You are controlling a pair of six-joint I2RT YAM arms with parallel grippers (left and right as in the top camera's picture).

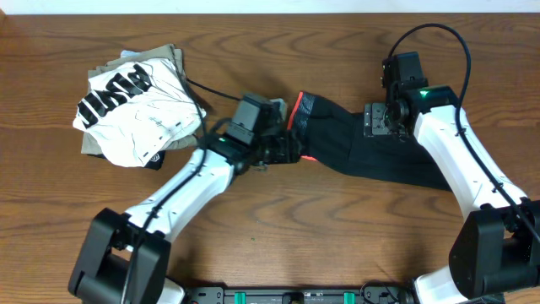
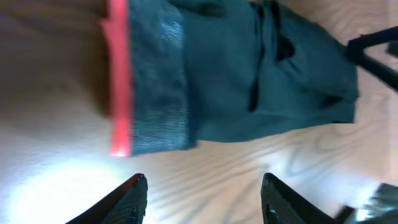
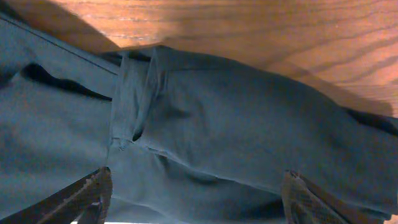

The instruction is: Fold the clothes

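Lengthwise, the pants [image 1: 354, 145] run across the counter [image 1: 278, 232] from their grey, coral-edged waistband [image 2: 158, 93] near the middle out toward the robot's right. The left gripper [image 2: 202, 193] sits just short of that waistband, jaws apart and empty. The right gripper [image 3: 199, 196] hovers over the black legs, jaws spread wide, gripping nothing.

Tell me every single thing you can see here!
pants: one, black with a grey band edged red, middle of the table
shirt: one, white with black letters, far left, on top of the folded cloth
folded cloth: one, tan, under the shirt
table: one, brown wood, under everything
left arm: one, white and black, reaching to the red edge
right arm: one, white and black, over the pants
left fingers: two, black, open, above bare table
right fingers: two, black, open, above the pants
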